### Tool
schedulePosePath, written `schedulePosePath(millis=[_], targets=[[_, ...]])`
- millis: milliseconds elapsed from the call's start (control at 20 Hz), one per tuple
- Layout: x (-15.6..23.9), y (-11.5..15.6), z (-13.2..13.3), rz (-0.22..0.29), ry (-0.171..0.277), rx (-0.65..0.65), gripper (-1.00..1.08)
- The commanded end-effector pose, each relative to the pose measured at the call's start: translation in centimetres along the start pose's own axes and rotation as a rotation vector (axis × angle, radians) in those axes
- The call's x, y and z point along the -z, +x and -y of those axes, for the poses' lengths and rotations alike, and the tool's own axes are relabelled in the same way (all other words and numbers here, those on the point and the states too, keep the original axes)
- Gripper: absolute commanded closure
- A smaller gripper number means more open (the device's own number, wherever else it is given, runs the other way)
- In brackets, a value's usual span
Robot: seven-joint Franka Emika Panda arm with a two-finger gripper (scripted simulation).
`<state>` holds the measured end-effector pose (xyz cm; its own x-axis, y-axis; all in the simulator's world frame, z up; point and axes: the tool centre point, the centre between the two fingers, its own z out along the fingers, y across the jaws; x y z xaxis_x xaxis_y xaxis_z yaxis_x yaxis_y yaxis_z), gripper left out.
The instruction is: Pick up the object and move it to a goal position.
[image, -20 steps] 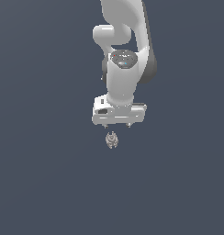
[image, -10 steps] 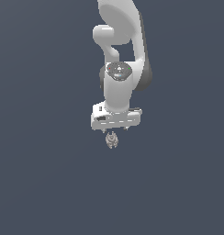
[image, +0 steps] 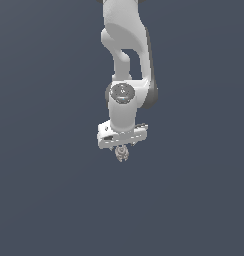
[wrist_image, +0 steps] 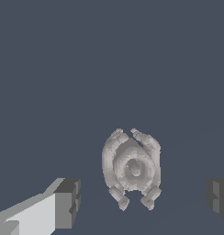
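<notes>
The object (image: 122, 153) is a tiny grey knobbly lump with small protrusions, lying on the dark flat ground. In the wrist view the object (wrist_image: 131, 167) sits between and a little beyond my two fingertips. My gripper (image: 122, 148) hangs straight above it on the white arm, its flat bar just over the lump. The gripper (wrist_image: 143, 199) is open, its dark pads (wrist_image: 68, 202) set wide apart on either side of the object and not touching it.
Only the plain dark grey-blue ground (image: 54, 200) shows all around. The white arm (image: 125, 60) rises from the gripper to the exterior view's top edge.
The gripper has come down toward the object and shifted slightly to the exterior view's left. The object has not moved.
</notes>
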<state>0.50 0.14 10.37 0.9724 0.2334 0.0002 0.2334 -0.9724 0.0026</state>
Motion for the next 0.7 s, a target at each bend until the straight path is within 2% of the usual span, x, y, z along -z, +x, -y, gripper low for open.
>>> schedulePosePath(millis=[0,350,650], targets=[[-0.5,-0.1,-0.1,0.0,0.002,0.011,-0.92],[-1.1,-0.1,-0.1,0.001,0.002,0.01,-0.92],[-4.1,-0.2,-0.1,0.001,0.002,0.012,-0.92]])
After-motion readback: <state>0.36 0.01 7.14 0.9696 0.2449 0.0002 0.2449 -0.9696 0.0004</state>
